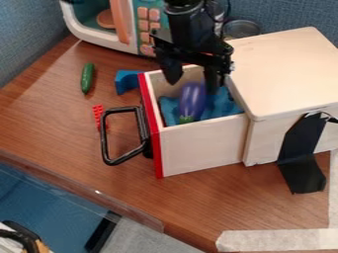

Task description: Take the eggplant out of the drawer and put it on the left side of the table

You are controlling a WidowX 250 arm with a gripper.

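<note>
Brown wood-grain bench (204, 202), blue fabric wall (284, 11) at 12 o'clock, opened drawer (201, 148) mid-view.
Pale tape (277, 240) at 5 o'clock, toy oven (147, 30) at 11, green cucumber (87, 78) at 10, red brick (98, 112) at 9; wooden box (284, 69) at 2, its drawer out toward 9; eggplant (192, 99) inside on blue cloth (222, 105), stem to 6; gripper (192, 76) at 12 over drawer, fingers spread apart.

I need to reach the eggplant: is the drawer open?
Open: the drawer juts out, showing the eggplant inside.
</note>
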